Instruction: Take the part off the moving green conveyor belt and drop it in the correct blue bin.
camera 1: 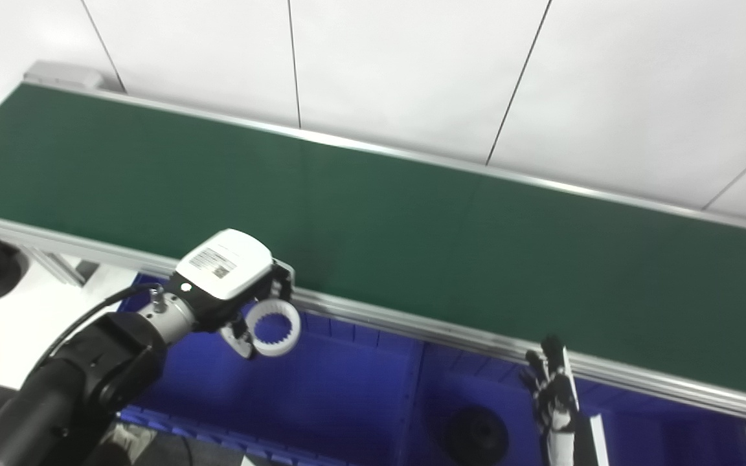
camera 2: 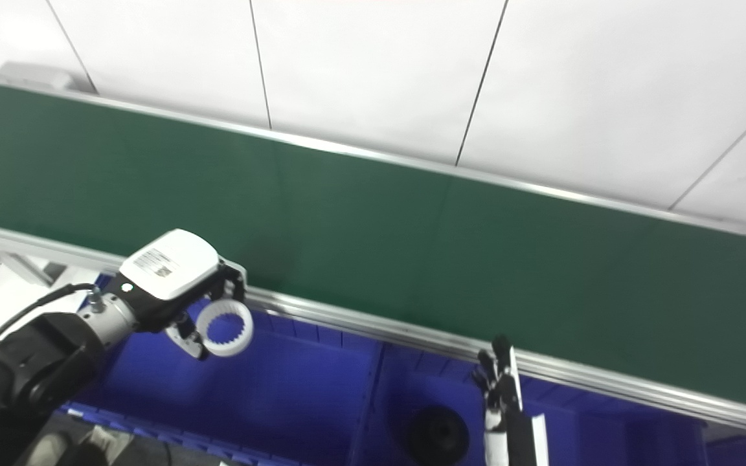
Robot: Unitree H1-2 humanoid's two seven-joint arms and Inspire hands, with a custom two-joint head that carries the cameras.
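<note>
Left hand [camera 1: 238, 285] grips white toothed ring [camera 1: 273, 327], held above left blue bin [camera 1: 321, 395], just off the green belt's [camera 1: 373, 213] near rail. Black round part [camera 1: 475, 435] lies in neighbouring bin [camera 1: 476, 382]. Right hand [camera 1: 551, 388] empty, fingers upright and apart.

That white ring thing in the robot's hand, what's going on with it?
The robot's left hand is holding a white toothed ring, a gear-like part, just past the near edge of the green conveyor belt and above a blue bin. It looks about to drop it there, though that is a guess. The belt carries nothing else in view. The right hand waits with fingers raised beside the next blue bin, which already has a black round part in it.
</note>
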